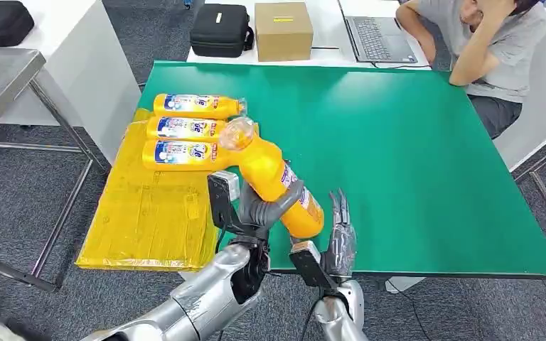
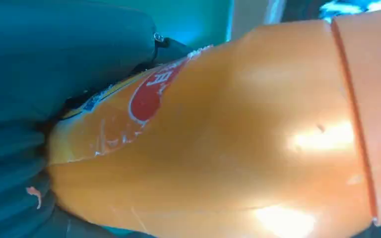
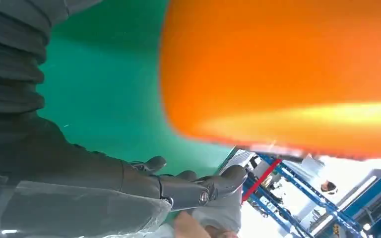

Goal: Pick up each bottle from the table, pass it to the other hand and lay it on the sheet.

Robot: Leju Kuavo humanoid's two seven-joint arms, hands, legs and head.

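Left hand (image 1: 266, 206) grips tilted bottle (image 1: 274, 174), cap toward 11 o'clock; its fingers mostly hidden behind the bottle. Right hand (image 1: 341, 238) empty, fingers extended, just beside.

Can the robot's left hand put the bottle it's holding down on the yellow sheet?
Probably yes: the left hand grips the bottle right beside the yellow sheet, with bare sheet below the three bottles.

A brown cardboard box (image 1: 284, 30) stands between a black zipped case (image 1: 220, 30) and an open grey laptop (image 1: 378, 35); a seated person (image 1: 496, 50) leans nearby.
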